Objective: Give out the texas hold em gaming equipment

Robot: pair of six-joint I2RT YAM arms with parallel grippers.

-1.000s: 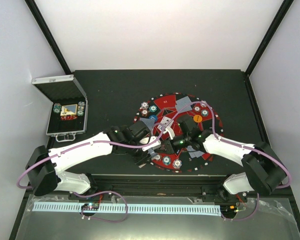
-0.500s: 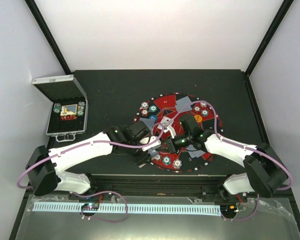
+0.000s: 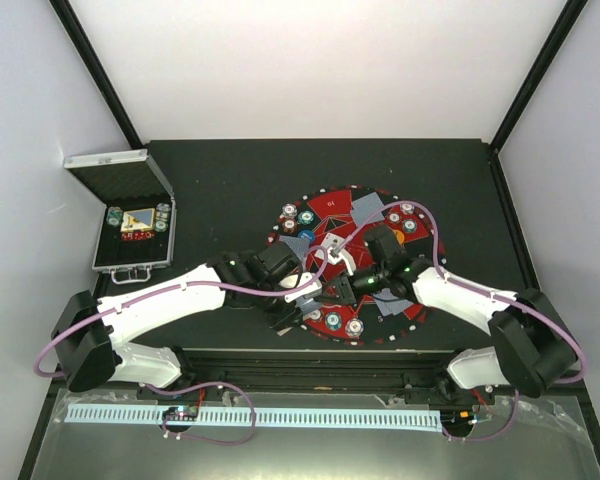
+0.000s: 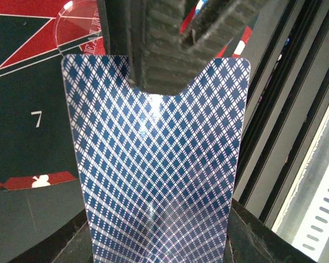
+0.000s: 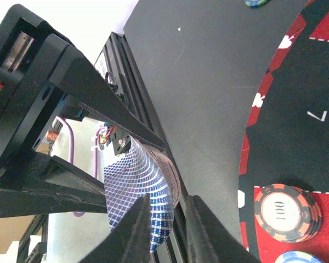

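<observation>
While my left gripper point(image 4: 159, 249) is clamped on the low end of the bowed playing cards point(image 4: 153, 159), my right gripper point(image 5: 170, 207) stands at their far edge with its fingers a little apart. Whether it pinches one card I cannot tell. The cards hang at the lower middle of the top view, over the near rim of the round mat point(image 5: 296, 137), near a chip stack point(image 5: 288, 212). I judge this is dealing: next I must peel off a single card, not two.
</observation>
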